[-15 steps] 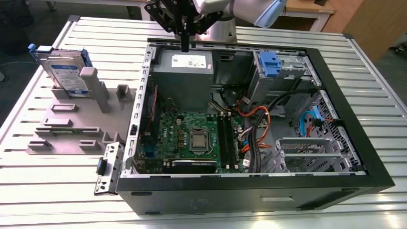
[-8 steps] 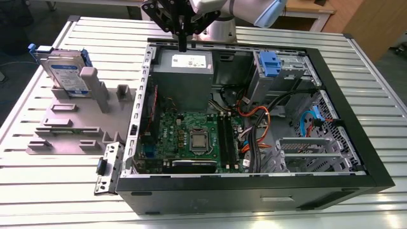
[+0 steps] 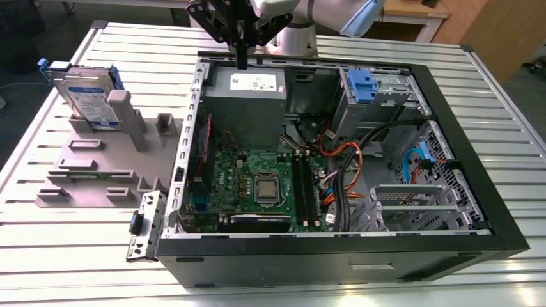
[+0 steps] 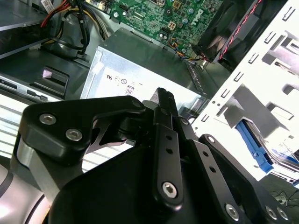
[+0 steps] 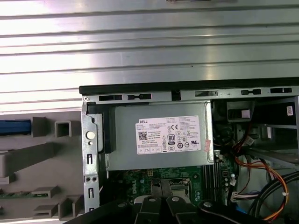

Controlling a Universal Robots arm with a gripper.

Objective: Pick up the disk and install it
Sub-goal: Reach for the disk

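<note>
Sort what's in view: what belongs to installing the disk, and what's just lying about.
For the job:
disk, standing in the grey fixture
gripper, above the open computer case
drive bay with blue bracket, likely the slot

Just there:
power supply
motherboard
orange cables
slatted table

Disk (image 3: pixel 89 96) frame blue plastic; fixture (image 3: pixel 85 163) grey plastic; table (image 3: pixel 51 246) ribbed metal.

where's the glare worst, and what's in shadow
Second wrist view: the case panel is blown out white, the pincer reads dark. First wrist view: bright bands on the table slats. Exterior view: glare on the table slats, the case interior dark.
</note>
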